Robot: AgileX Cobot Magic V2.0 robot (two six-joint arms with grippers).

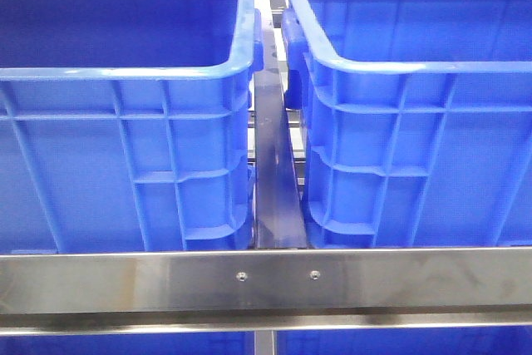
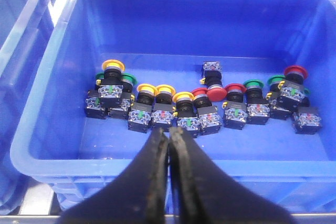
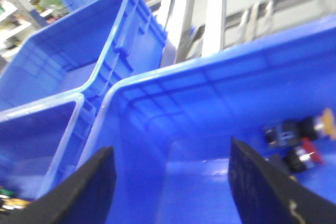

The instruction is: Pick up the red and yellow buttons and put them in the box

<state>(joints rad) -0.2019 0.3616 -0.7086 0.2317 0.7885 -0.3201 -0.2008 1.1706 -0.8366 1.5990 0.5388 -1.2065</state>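
In the left wrist view a blue bin [image 2: 47, 93] holds a row of several push buttons with red, yellow and green caps. A yellow button [image 2: 113, 66] lies at one end, a red button [image 2: 216, 93] near the middle, a green button [image 2: 253, 84] further along. My left gripper [image 2: 169, 136] is shut and empty, above the bin's near wall. My right gripper [image 3: 170, 156] is open and empty over another blue bin [image 3: 157, 129]; a red button [image 3: 307, 156] and a yellow-capped button [image 3: 328, 121] lie at that view's edge. Neither gripper shows in the front view.
The front view shows two tall blue crates, one on the left [image 1: 125, 122] and one on the right [image 1: 416, 122], with a steel rail [image 1: 274, 172] between them and a steel crossbar [image 1: 266, 280] in front. More blue bins [image 3: 63, 61] stand beside the right gripper's bin.
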